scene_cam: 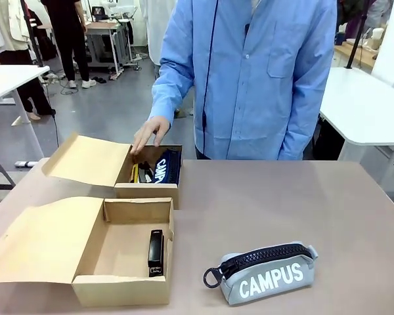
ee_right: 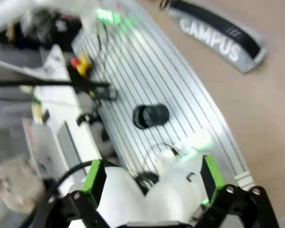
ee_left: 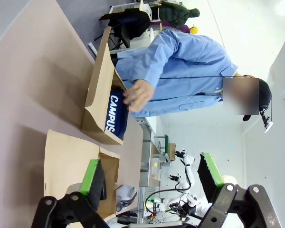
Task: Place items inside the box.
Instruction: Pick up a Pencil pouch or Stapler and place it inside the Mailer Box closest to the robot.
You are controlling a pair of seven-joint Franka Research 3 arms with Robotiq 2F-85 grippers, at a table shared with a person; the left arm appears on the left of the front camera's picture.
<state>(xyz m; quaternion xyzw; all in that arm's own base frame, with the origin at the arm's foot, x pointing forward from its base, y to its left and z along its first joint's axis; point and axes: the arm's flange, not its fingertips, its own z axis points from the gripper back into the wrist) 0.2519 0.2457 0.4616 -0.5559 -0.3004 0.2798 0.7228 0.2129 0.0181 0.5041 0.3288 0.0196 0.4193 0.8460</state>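
Note:
A grey zip pouch printed "CAMPUS" (scene_cam: 262,272) lies on the table at the front right; in the right wrist view the grey pouch (ee_right: 218,38) sits far off, beyond a ribbed metal plate. The near cardboard box (scene_cam: 121,289) stands open with a black stapler (scene_cam: 155,252) inside. The far open box (scene_cam: 146,191) holds a navy "CAMPUS" pouch (scene_cam: 163,167) and a yellow-black utility knife (scene_cam: 135,172). A person's hand (scene_cam: 150,134) rests over its far rim. My left gripper (ee_left: 151,175) is open high up, short of the boxes, holding nothing. My right gripper (ee_right: 152,175) is open and empty.
The person in a blue shirt (scene_cam: 256,72) stands at the far table edge. Both box lids (scene_cam: 85,159) fold out to the left. White tables (scene_cam: 368,105) flank the person. The right wrist view looks at the ribbed metal plate (ee_right: 147,80) and cables beside the table.

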